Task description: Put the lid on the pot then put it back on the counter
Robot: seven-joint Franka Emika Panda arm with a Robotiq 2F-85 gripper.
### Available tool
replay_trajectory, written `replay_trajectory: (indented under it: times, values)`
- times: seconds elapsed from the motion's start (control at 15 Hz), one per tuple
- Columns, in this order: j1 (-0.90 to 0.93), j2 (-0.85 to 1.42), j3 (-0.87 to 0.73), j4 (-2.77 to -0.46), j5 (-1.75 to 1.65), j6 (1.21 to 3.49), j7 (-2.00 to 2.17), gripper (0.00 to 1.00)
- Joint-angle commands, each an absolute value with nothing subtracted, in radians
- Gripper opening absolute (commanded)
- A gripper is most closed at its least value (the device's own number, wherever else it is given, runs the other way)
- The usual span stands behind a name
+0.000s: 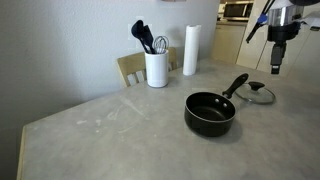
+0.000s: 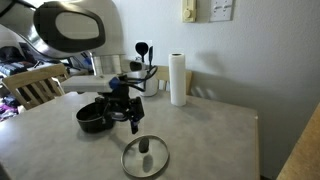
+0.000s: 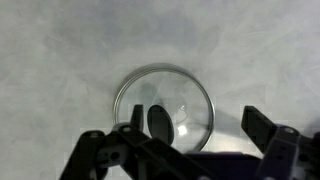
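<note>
The clear glass lid (image 1: 258, 94) with a dark centre knob lies flat on the grey counter (image 1: 110, 130), beside the tip of the pot's handle. It also shows in the other exterior view (image 2: 146, 157) and in the wrist view (image 3: 165, 105). The black pot (image 1: 210, 112) stands uncovered on the counter, its long handle pointing toward the lid; it also shows in an exterior view (image 2: 93, 117). My gripper (image 1: 277, 62) hangs above the lid, open and empty. In the wrist view its fingers (image 3: 198, 121) sit apart, one over the lid's left part and the other off the lid to the right.
A white utensil holder (image 1: 156, 68) with dark utensils and a paper towel roll (image 1: 191, 50) stand at the back by the wall. A wooden chair (image 1: 133, 66) stands behind the counter edge. The counter's edge (image 2: 255, 140) lies well away from the lid.
</note>
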State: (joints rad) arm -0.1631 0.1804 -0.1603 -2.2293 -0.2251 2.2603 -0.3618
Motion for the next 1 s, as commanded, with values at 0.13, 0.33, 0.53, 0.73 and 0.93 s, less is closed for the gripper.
replay_trajectory:
  times: [0.13,0.33,0.53,0.73,0.93]
  values:
    - [-0.213,0.233,-0.147,-2.218,-0.135,2.307,-0.553,1.0]
    - [-0.219,0.246,-0.146,-2.214,-0.128,2.31,-0.563,1.0]
    - [-0.213,0.258,-0.145,-2.212,-0.146,2.345,-0.554,1.0]
    - [-0.222,0.299,-0.142,-2.199,-0.144,2.413,-0.571,1.0]
    - [-0.23,0.349,-0.138,-2.187,-0.145,2.499,-0.577,1.0]
